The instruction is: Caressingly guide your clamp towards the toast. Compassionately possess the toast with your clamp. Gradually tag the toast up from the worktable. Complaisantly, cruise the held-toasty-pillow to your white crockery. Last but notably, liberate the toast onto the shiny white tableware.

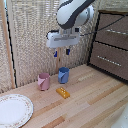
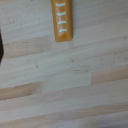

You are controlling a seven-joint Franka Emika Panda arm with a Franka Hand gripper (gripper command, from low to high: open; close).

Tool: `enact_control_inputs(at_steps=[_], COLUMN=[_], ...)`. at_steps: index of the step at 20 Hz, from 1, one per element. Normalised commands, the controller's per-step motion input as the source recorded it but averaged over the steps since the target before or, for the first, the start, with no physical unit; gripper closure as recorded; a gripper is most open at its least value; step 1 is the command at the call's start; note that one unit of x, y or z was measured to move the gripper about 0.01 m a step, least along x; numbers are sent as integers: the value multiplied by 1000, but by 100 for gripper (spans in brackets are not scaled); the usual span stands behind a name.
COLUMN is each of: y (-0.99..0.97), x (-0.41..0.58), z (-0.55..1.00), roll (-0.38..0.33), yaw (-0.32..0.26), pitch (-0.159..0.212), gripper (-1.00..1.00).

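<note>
The toast [image 1: 62,92] is a small flat orange-yellow slab lying on the light wooden worktable [image 1: 90,102], in front of the cups. It also shows in the wrist view [image 2: 64,20] with pale marks on its face. My clamp [image 1: 61,52] hangs well above the table, over the toast, with its two blue-and-dark fingers apart and nothing between them. The white plate [image 1: 13,110] with a faint patterned rim lies at the exterior view's lower left, apart from the toast.
A pink cup [image 1: 44,81] and a blue cup [image 1: 63,75] stand just behind the toast. A dark brown drawer cabinet [image 1: 111,42] stands at the exterior view's right. A woven screen forms the back wall.
</note>
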Motion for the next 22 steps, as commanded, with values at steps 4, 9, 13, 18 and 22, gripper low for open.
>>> enact_control_inputs(at_steps=[4,9,13,18,22], y=[199,167,48,0,0], x=[-268,-313,-156,21,-6], z=[-426,-459,-546,-555,-559], roll=[-9,-2,-1,-1,-4], yaw=[114,113,99,73,20], pitch=[120,137,37,-45,-24], gripper=[-100,-100,-100,-100,-100])
